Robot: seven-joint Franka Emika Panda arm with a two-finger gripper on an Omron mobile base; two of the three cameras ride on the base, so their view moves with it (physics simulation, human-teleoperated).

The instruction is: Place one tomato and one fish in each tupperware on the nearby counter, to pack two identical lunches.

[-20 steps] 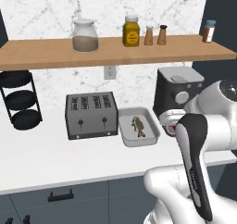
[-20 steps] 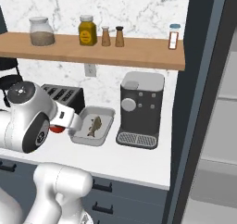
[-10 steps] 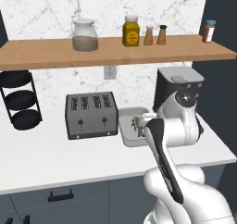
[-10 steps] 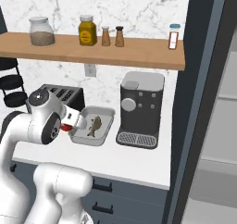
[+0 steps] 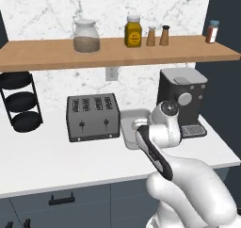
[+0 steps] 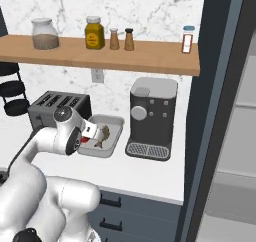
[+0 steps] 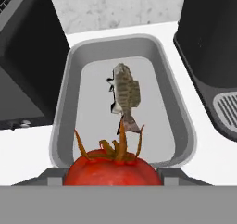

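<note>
Kitchen: toaster (image 5: 92,117), coffee machine (image 5: 182,98) (shelved jars (image 5: 86,36)).

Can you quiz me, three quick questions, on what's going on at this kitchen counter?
1. True or false: a fish already lies in the tupperware.
2. What red thing is gripped in the jaws of the gripper?
3. The tupperware sits between which two things? A) toaster and coffee machine B) jar and rack C) toaster and rack

Key: 1 true; 2 the tomato; 3 A.

Fish (image 7: 125,96) in tupperware (image 7: 65,102), between toaster (image 5: 92,117) and coffee machine (image 5: 182,100).
</note>
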